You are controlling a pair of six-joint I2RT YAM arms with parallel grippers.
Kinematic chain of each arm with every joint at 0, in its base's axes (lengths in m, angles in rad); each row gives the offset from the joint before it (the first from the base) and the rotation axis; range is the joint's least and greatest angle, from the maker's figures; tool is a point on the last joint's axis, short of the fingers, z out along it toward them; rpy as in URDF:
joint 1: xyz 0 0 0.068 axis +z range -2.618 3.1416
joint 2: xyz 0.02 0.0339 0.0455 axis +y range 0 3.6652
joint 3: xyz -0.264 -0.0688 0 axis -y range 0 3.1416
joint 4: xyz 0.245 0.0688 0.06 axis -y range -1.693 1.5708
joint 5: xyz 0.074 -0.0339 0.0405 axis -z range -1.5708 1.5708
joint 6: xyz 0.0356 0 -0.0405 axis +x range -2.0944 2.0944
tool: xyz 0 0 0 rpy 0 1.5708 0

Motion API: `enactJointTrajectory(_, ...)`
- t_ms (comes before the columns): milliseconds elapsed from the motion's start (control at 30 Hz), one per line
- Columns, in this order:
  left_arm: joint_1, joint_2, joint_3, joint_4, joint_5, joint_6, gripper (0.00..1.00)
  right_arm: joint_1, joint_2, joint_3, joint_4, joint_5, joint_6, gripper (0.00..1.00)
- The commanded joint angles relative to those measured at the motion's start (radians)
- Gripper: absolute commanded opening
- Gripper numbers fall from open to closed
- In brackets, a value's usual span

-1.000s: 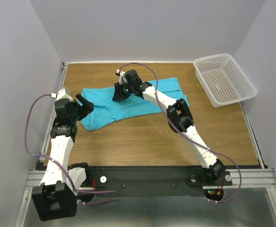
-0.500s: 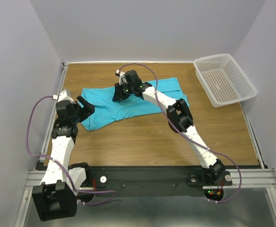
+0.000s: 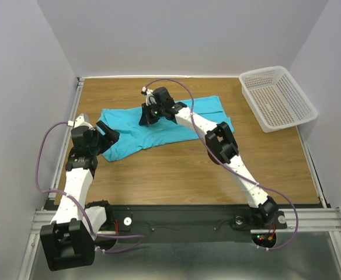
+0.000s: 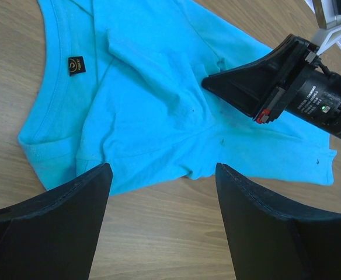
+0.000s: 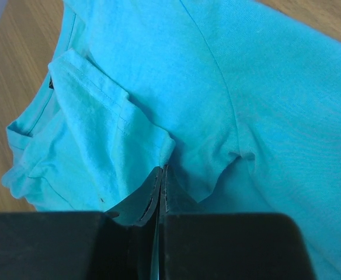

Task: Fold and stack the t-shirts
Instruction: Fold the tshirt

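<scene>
Support surface: wooden table (image 3: 176, 169), brown grain, pale walls on the three far sides. A metal rail (image 3: 77, 111) runs along its left edge.

Items resting on it: two.

1. Turquoise t-shirt (image 3: 159, 125), single, in the far half, from left of centre across to just right of centre. Not flat: rumpled, one sleeve (image 5: 94, 111) doubled over onto the body, creases across the middle. Round neck towards the left, small dark neck label (image 4: 76, 65) showing inside the collar. Bare wood on all sides of it.

2. White perforated plastic basket (image 3: 278, 99), far right corner, well apart from the shirt.
</scene>
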Motion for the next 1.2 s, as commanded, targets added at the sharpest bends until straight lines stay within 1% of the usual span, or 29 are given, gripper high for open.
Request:
enactJointTrajectory(0,0.008,-0.002,-0.017,0.043,0.021,-0.019,0.83,0.004,-0.066,0.013,0.05,0.02,-0.027,0.01)
enactJointTrajectory(200,0.011,0.01,-0.037,0.044,0.023,-0.044,0.83,-0.011,-0.112,0.013,0.052,0.091,-0.03,0.01)
enactJointTrajectory(267,0.011,0.018,-0.044,0.069,0.029,-0.056,0.83,-0.014,-0.116,0.01,0.053,0.106,-0.027,0.01)
enactJointTrajectory(600,0.019,0.093,-0.073,0.1,0.029,-0.096,0.81,-0.014,-0.132,-0.004,0.056,0.132,-0.006,0.01)
enactJointTrajectory(700,0.019,0.148,-0.078,0.118,0.034,-0.116,0.77,-0.016,-0.132,-0.01,0.056,0.131,-0.004,0.01)
enactJointTrajectory(733,0.019,0.185,-0.077,0.124,0.043,-0.116,0.72,-0.014,-0.132,-0.011,0.058,0.129,-0.006,0.01)
enactJointTrajectory(800,0.019,0.227,-0.069,0.124,0.05,-0.12,0.66,-0.014,-0.129,-0.016,0.06,0.122,-0.001,0.01)
enactJointTrajectory(833,0.019,0.246,-0.057,0.12,0.06,-0.119,0.65,-0.014,-0.126,-0.019,0.06,0.116,0.004,0.01)
enactJointTrajectory(867,0.02,0.277,-0.052,0.117,0.061,-0.114,0.61,-0.014,-0.123,-0.019,0.061,0.114,0.005,0.01)
enactJointTrajectory(967,0.019,0.311,-0.037,0.095,0.012,-0.101,0.58,-0.014,-0.119,-0.022,0.063,0.109,0.008,0.01)
enactJointTrajectory(1000,0.02,0.317,-0.028,0.08,-0.006,-0.093,0.58,-0.014,-0.119,-0.022,0.063,0.108,0.01,0.01)
enactJointTrajectory(1033,0.02,0.331,-0.02,0.069,-0.053,-0.085,0.58,-0.014,-0.118,-0.022,0.063,0.106,0.01,0.01)
enactJointTrajectory(1167,0.019,0.357,0.015,0.051,-0.098,-0.044,0.58,-0.014,-0.116,-0.019,0.064,0.105,0.011,0.01)
